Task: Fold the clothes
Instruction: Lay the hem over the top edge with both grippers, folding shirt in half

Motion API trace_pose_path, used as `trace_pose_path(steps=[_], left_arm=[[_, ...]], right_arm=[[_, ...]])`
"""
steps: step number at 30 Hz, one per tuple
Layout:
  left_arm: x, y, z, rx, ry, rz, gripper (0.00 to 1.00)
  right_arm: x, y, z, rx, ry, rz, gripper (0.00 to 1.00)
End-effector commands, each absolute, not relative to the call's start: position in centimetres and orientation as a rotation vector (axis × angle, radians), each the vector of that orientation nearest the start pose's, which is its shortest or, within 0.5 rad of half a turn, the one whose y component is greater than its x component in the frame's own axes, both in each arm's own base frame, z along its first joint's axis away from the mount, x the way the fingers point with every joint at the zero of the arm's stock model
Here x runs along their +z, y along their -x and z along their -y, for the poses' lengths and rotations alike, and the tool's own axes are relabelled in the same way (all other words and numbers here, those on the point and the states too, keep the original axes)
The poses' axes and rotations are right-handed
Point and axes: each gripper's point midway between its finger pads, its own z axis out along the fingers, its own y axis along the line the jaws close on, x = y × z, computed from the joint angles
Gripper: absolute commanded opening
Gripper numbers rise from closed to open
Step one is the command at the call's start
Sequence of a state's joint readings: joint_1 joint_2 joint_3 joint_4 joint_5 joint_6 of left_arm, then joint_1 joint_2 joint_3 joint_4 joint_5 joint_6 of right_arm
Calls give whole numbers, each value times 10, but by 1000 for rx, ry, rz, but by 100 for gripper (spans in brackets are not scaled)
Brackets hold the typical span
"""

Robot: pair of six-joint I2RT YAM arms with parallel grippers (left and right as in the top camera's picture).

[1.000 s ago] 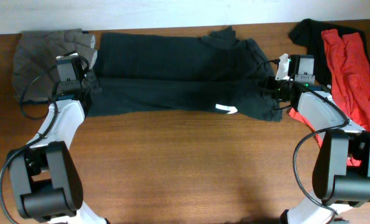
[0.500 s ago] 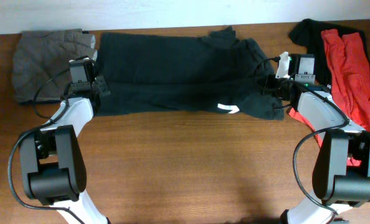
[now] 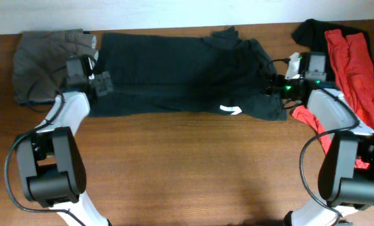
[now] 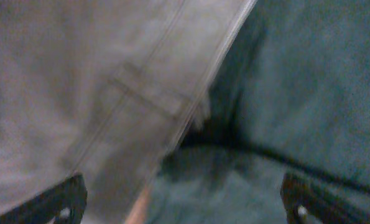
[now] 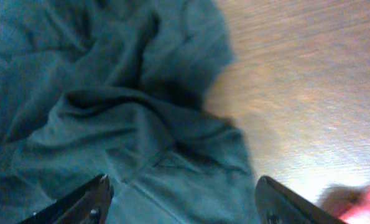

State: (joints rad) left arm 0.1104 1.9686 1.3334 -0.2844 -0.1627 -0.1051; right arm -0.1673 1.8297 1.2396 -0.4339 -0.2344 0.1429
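Plain brown wood-grain desk (image 3: pixel 193 169), kinda glossy, and a strip of white wall (image 3: pixel 174 12) running along its back edge.

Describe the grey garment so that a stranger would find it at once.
Start at the wooden table and go to its far left corner. There, left of the long black T-shirt, lies the grey garment, folded. It is the only grey-brown cloth; its neighbour is black.
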Motion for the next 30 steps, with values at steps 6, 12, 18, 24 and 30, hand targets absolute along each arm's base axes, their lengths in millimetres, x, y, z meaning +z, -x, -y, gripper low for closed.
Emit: trace_pose_path(steps=[6,12,18,24,30], left_arm=[[170,-515,-67,33,139,-2477,99],[234,-531,-35,-42,19,-2383,99],[236,-564,-1,-62,-70,-2295,99],[179,-602,10,-83,-75,-2330,99],[118,-628,10,-88,-73,-2407,99]], right_arm=[[198,-455,48,216,-152,-2469,78],[251,-466,20,180,-13,-2405,78],[263,-492,-2,140,55,-2314,78],[233,-521,-16,125,85,-2312,77],[191,-544,-26,138,103,-2345,76]])
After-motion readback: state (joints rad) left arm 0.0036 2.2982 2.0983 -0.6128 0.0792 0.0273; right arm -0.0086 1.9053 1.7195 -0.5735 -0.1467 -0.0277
